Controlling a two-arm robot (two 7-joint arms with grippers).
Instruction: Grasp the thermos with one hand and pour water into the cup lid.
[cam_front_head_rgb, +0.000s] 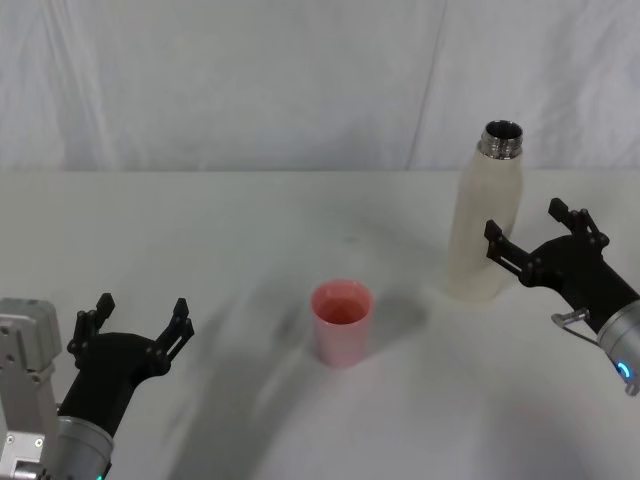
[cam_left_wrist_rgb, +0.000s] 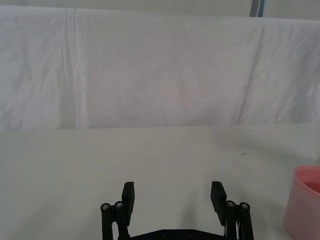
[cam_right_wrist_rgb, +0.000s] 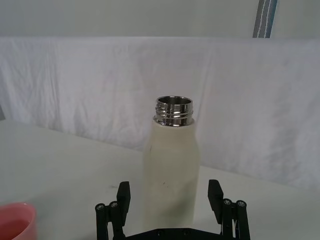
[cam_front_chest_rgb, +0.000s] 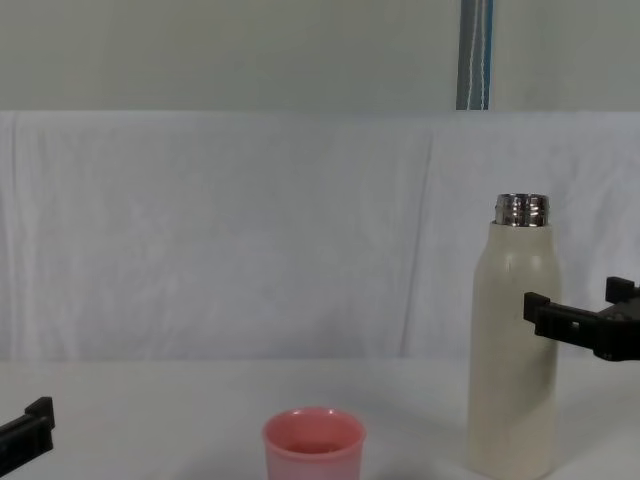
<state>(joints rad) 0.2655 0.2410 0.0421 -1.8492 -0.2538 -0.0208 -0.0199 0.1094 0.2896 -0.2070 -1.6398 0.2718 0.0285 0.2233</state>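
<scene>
The thermos (cam_front_head_rgb: 485, 225) stands upright at the right of the table, its steel neck open with no lid on it. The pink cup lid (cam_front_head_rgb: 341, 322) sits upright near the table's middle, left of and nearer to me than the thermos. My right gripper (cam_front_head_rgb: 524, 222) is open at the thermos's right side, level with the middle of its body and holding nothing. In the right wrist view the thermos (cam_right_wrist_rgb: 172, 165) stands centred just beyond the open right gripper (cam_right_wrist_rgb: 169, 186), with the cup lid (cam_right_wrist_rgb: 15, 220) off to one side. My left gripper (cam_front_head_rgb: 142, 305) is open near the front left, apart from the cup lid.
The table top is smooth and white, and a white cloth backdrop (cam_front_head_rgb: 250, 80) hangs behind it. Bare table lies between the cup lid and my left gripper. From the chest view the thermos (cam_front_chest_rgb: 515, 350) stands far taller than the cup lid (cam_front_chest_rgb: 313, 445).
</scene>
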